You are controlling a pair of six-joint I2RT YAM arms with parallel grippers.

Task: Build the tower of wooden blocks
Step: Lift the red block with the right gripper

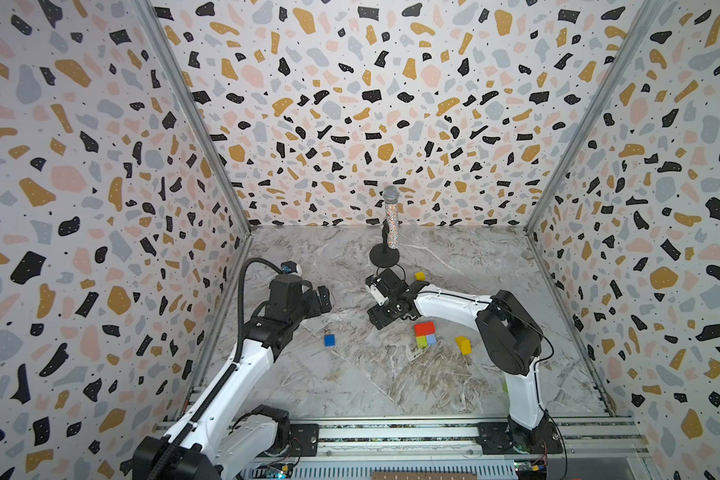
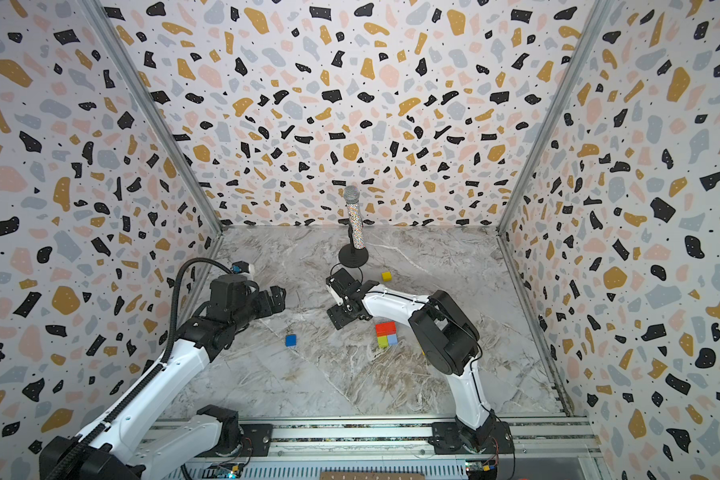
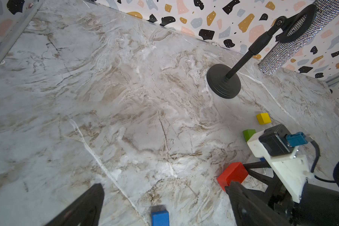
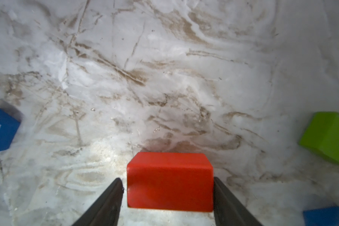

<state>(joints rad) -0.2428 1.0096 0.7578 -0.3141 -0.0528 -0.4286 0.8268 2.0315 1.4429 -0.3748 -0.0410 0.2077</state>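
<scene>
- The right gripper (image 4: 168, 179) straddles a red brick (image 4: 169, 187) at the lower centre of the right wrist view. One finger lies against the brick's side and a sliver of table shows beside the other, so the jaws stand open around it, not yet clamped.
- To grip well, I judge the jaws should meet the two opposite faces squarely and low down. The lift should then go straight up, so the brick neither twists nor scrapes.
- The brick is glossy red and rectangular with softly rounded edges, lying flat on the marble table (image 4: 164, 78). Its smooth paint may slip under a light pinch.
- The left gripper (image 3: 164, 186) hangs wide open and empty. A dark blue cube (image 3: 160, 215) lies on the table at the bottom edge of the left wrist view.
- In both top views, right of centre, a second red brick (image 1: 425, 327) touches a green cube (image 1: 421, 342) and a light blue cube (image 1: 432, 339). I cannot tell whether they are stacked or side by side; this is probably the tower's start.
- Loose pieces are a yellow block (image 1: 463, 345) just right of that cluster and a yellow cube (image 1: 420, 276) near the microphone stand (image 1: 384, 259). A green block (image 4: 329, 137) lies at the right edge of the right wrist view.
</scene>
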